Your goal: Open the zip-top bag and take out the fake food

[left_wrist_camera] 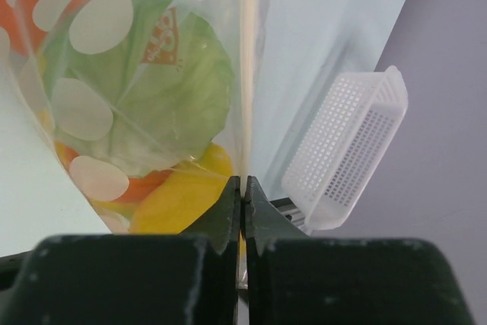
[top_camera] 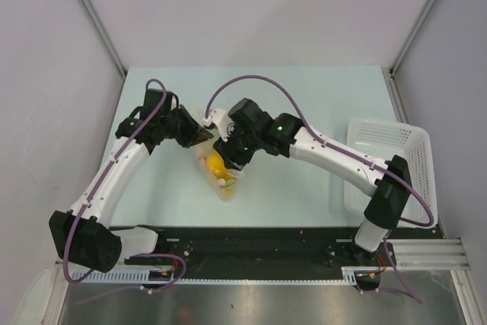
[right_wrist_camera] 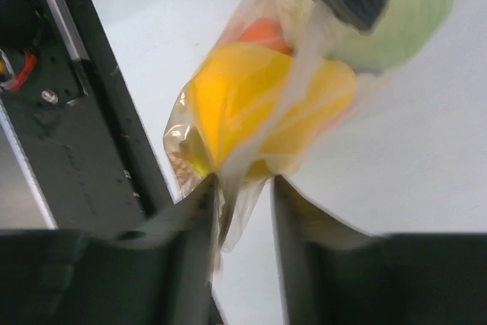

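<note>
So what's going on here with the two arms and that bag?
Both arms meet over the middle of the table, working on the zip-top bag. The left gripper is shut on the bag's edge, pinching the plastic. The right gripper has its fingers apart, with loose bag film between them, not clamped. The fake food is inside the bag, and none shows outside it. A white basket sits off to the right.
</note>
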Motion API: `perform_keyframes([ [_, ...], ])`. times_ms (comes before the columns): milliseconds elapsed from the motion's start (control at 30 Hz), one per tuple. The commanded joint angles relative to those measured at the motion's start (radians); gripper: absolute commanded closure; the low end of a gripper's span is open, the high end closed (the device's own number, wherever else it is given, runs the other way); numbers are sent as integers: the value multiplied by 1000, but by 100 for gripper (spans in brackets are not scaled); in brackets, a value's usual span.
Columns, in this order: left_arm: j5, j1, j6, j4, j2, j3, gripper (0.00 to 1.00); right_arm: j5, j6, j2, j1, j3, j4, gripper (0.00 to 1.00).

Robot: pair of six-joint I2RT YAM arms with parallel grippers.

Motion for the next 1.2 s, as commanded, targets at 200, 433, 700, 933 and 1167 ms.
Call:
perform_keyframes([
  [200, -7, 3, -161, -14, -144, 3, 100, -44, 290, -426, -39, -574, 566, 15],
  [433, 3, 3, -210, -48, -178, -22, 100, -49, 325, -583, -33, -807, 812, 14],
  [700, 16, 5, -302, 6, -218, -89, 100, -87, 341, -571, -26, -861, 955, 33],
  [933, 11, 5, -323, 18, -216, -83, 100, -26, 339, -598, -13, -893, 861, 32],
  [1167, 7, 5, -346, 25, -223, -85, 100, 0, 331, -704, 9, -993, 844, 26],
])
